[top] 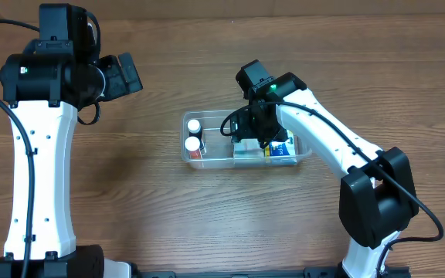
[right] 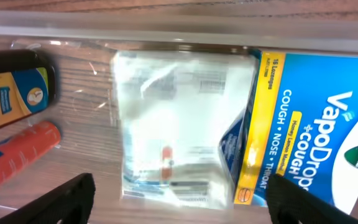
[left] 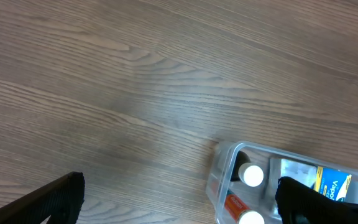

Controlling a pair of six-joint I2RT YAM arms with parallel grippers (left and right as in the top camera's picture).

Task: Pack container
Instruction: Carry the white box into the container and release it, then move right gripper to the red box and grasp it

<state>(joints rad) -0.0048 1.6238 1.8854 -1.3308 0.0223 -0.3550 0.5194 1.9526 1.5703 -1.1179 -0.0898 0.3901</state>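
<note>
The clear plastic container (top: 304, 157) lies in the middle of the table. Inside it are two white-capped bottles (top: 194, 134) at its left end, a pale glossy packet (top: 245, 149) in the middle and a blue VapoDrops box (top: 282, 148) at the right. My right gripper (top: 258, 131) is open and hangs over the container's middle. In the right wrist view the packet (right: 176, 130) lies between the fingers (right: 182, 199), with the blue box (right: 306, 118) to its right, a dark bottle (right: 11, 90) and an orange bottle (right: 17, 158) to its left. My left gripper (top: 123, 76) is open, raised at the far left.
The left wrist view shows bare wood-grain table (left: 135, 93) with the container's corner (left: 225, 165) and two white caps (left: 252, 176) at lower right. The left arm's white column (top: 41, 177) stands along the left side. The right arm's base (top: 331, 270) stands at the lower right.
</note>
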